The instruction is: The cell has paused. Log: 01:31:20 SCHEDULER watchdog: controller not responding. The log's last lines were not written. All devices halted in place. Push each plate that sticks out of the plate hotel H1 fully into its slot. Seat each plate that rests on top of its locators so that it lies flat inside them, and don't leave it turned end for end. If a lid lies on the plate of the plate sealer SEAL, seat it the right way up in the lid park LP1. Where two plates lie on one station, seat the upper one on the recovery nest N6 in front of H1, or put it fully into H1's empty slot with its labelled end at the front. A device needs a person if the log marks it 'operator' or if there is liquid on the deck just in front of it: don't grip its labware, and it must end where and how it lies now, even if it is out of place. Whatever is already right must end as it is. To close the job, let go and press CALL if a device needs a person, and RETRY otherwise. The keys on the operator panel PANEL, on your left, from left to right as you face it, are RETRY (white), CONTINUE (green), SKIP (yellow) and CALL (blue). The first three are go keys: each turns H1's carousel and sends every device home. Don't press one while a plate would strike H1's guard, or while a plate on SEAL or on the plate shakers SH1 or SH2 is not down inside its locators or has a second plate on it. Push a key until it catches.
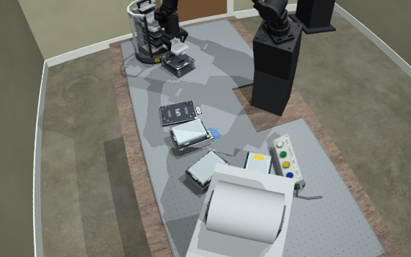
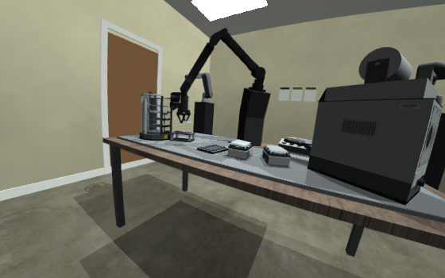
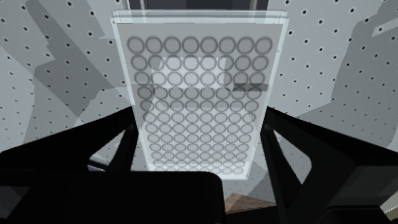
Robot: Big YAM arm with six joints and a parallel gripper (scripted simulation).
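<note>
I hold the gripper (image 1: 178, 40) spread wide, clamped across a well plate (image 3: 200, 90), hanging just above nest N6 (image 1: 187, 67) in front of H1 (image 1: 143, 58). Remaining, by my judgement: seat the plate, release, press CALL (image 1: 289, 175), since a blue puddle (image 1: 215, 133) lies beside one shaker.

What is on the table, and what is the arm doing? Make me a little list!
gripper: shut on a clear plate, up in the air
below it: nest, beside the hotel
spill: blue puddle next to a shaker plate
panel: white, green, yellow and blue keys
sealer: plate with a yellow label in front
</note>
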